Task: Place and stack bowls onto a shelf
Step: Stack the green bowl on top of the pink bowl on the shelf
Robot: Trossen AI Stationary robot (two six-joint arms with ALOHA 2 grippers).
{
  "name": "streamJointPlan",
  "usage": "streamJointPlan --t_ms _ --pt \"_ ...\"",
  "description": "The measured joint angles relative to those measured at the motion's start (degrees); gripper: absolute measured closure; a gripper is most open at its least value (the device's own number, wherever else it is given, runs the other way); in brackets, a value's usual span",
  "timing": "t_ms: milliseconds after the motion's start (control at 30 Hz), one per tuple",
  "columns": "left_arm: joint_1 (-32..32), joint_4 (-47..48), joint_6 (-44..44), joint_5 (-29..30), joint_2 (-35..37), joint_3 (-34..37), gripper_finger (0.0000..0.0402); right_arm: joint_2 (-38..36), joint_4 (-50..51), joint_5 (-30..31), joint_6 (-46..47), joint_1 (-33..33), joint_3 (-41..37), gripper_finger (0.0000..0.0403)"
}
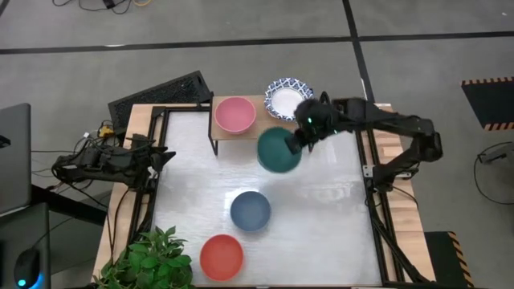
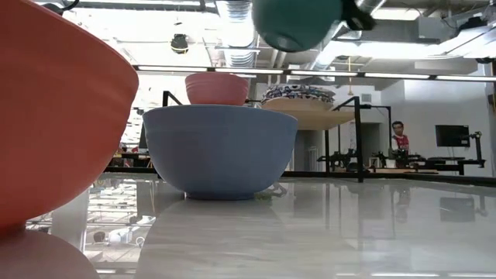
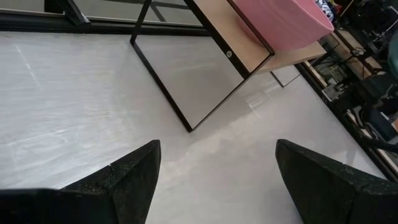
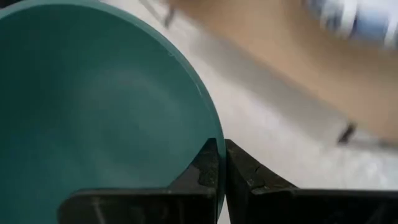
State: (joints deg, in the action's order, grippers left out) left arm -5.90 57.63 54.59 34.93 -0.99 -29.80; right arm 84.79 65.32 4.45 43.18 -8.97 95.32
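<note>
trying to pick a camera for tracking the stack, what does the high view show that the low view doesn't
Only the high view shows the left gripper waiting at the table's left edge, the right gripper pinching the green bowl's rim, and the plant. Only the low view shows the green bowl lifted well above the table, and a person in the room behind. Both show the pink bowl and patterned bowl on the shelf, plus the blue bowl and red bowl.

Right arm's stretched in from 3 o'clock, its pincer [image 1: 299, 144] clamped tight and raised high. Left arm's folded at 9 o'clock, pincer [image 3: 214, 180] spread wide.
</note>
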Motion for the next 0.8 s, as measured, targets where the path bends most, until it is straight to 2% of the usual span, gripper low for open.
streamJointPlan --t_ms 200,433,667,800 --pt "-0.01 0.00 0.04 0.31 -0.02 0.00 0.0100 6.37 -0.63 0.01 -7.56 -5.89 10.74 0.0377" --pt "0.01 0.02 0.04 0.27 -0.02 0.00 0.0100 17.86 -1.12 -0.32 -15.24 -11.14 25.42 0.0377" --pt "0.00 0.01 0.08 0.27 -0.02 0.00 0.0100 30.00 -0.94 -4.79 -19.31 -15.29 38.40 0.0377" --pt "-0.01 0.04 0.28 0.32 -0.02 0.00 0.0100 33.03 -5.44 -6.53 -19.71 -16.35 38.64 0.0377"
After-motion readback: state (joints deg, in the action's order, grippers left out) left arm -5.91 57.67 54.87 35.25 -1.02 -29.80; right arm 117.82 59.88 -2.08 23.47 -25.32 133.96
